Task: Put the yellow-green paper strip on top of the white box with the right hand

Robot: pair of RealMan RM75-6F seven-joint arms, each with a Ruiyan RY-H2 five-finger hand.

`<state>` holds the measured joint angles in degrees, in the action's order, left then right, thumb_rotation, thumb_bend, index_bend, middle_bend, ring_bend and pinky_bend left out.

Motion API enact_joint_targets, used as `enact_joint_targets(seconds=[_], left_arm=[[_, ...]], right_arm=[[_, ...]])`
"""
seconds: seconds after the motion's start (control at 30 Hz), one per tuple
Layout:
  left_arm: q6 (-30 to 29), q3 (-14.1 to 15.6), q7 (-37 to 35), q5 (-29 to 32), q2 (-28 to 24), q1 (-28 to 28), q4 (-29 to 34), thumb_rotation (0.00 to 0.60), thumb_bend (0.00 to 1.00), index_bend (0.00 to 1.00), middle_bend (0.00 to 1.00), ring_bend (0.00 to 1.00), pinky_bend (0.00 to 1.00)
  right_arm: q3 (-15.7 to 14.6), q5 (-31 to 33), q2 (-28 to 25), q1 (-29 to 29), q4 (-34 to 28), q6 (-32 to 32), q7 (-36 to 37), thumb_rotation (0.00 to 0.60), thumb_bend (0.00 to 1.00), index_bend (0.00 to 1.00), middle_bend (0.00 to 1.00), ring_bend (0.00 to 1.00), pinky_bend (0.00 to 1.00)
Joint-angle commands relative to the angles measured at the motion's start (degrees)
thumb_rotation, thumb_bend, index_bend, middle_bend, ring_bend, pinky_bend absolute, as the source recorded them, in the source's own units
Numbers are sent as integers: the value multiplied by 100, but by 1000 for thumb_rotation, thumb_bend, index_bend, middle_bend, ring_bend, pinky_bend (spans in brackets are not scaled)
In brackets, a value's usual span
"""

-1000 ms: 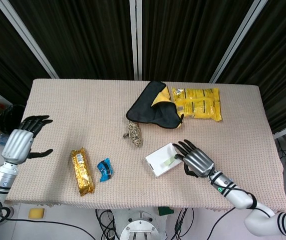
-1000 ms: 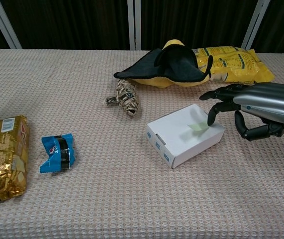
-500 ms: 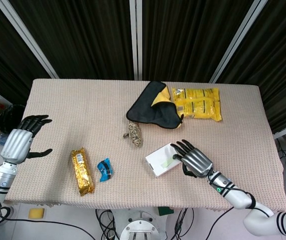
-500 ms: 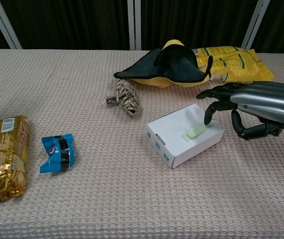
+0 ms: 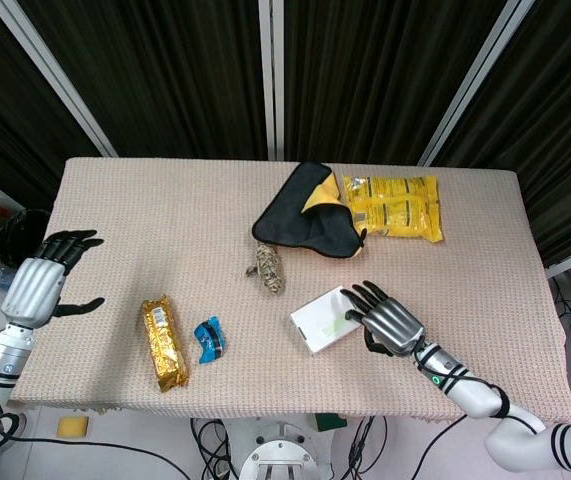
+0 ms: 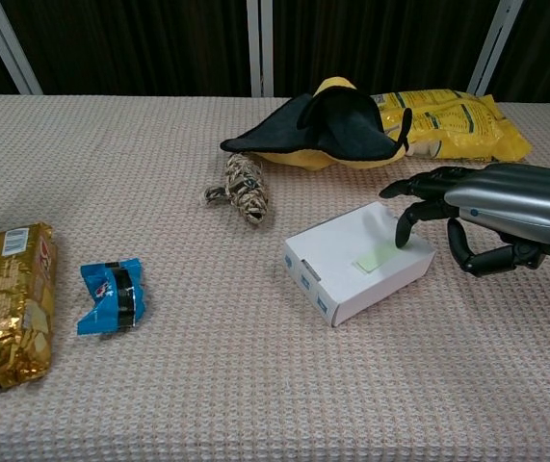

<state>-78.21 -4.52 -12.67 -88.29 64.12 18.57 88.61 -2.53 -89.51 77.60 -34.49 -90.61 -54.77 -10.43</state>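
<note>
Here: beige woven tablecloth (image 5: pixel 165 220), black curtains (image 5: pixel 165 70) behind. Right hand (image 6: pixel 491 217) spread, empty, fingertip (image 6: pixel 402 235) beside yellow-green paper strip (image 6: pixel 376 257) on white box (image 6: pixel 356 260).

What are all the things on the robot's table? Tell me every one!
Yellow-green paper strip: one, lying flat on top of the box.
White cardboard box: one, near right of centre.
Black and yellow cloth: one, far centre.
Yellow snack bag: one, far right.
Small straw-coloured bundle: one, centre.
Blue wrapped snack: one, near left.
Gold snack packet: one, near left edge.
Beige woven table: one.
Left hand: silver and black, fingers spread, off the left edge.
Right hand: silver and black, fingertips over the box's right end.
</note>
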Motion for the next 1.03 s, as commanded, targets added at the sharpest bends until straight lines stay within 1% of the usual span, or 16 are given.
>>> enact_joint_targets(seconds=[0.03,0.1,0.27,0.37,0.4,0.43,0.57,0.63,0.67,0.7,0.77,0.8,0.83,0.87,0.93,1.03], left_arm=[[-6,0,0,-3,-2,-2,2,600,15,205,147,118,123],[-25,2,1,-8,-7,-12,5,600,15,205,147,118,123],[-137,41,48,-41,-36,-96,10,600,15,205,147,118,123],[-297,102,127,-109,-35,-207,-16,600,15,205,147,118,123],[-364,140,166,-146,-24,-260,-36,600,15,205,147,118,123],[-423,197,217,-179,-12,-327,-58,600,14,205,147,118,123],[-618,379,482,-260,51,-564,-145,600,5,204,147,118,123],[-785,459,724,-275,118,-731,-218,600,0,202,147,117,123],[-876,484,843,-285,156,-807,-246,597,0,198,147,109,123],[-1014,513,1033,-293,197,-917,-302,578,0,194,147,98,123],[-1247,531,1373,-282,282,-1097,-385,443,0,181,136,51,121],[-1321,542,1524,-262,287,-1169,-395,344,0,168,119,27,119],[-1379,549,1660,-254,280,-1224,-389,263,0,155,102,12,117],[-1407,569,1800,-249,253,-1275,-359,220,0,146,91,4,114],[-1356,607,1914,-212,169,-1323,-266,180,0,138,85,1,107],[-1219,639,1880,-150,49,-1334,-133,174,0,136,85,1,101]], right_arm=[[37,-106,-72,65,-64,-233,91,363,1000,320,0,0,0],[54,-196,-175,155,-129,-490,191,362,1000,299,0,0,0],[50,-333,-542,572,-238,-1321,522,365,995,183,0,0,0],[40,-275,-754,911,-173,-1829,701,365,911,134,0,0,0],[56,-191,-836,1086,-112,-2067,765,364,849,118,0,0,0],[100,-60,-897,1273,-28,-2316,790,364,760,97,0,0,0],[311,465,-953,1827,344,-3018,560,363,339,4,0,0,0],[401,788,-931,2108,513,-3282,350,363,192,0,0,0,0],[424,913,-927,2207,557,-3343,271,363,144,0,0,0,0],[438,1066,-927,2320,598,-3379,168,362,112,0,0,0,0],[422,1255,-939,2464,620,-3349,46,357,66,0,0,0,0],[411,1298,-947,2504,615,-3311,61,354,58,0,0,0,0],[399,1318,-959,2531,601,-3260,112,351,55,0,0,0,0],[383,1318,-976,2556,582,-3190,218,350,55,0,0,0,0],[362,1252,-988,2570,603,-3106,340,348,55,0,0,0,0],[359,1107,-956,2562,653,-3080,384,350,56,0,0,0,0]])
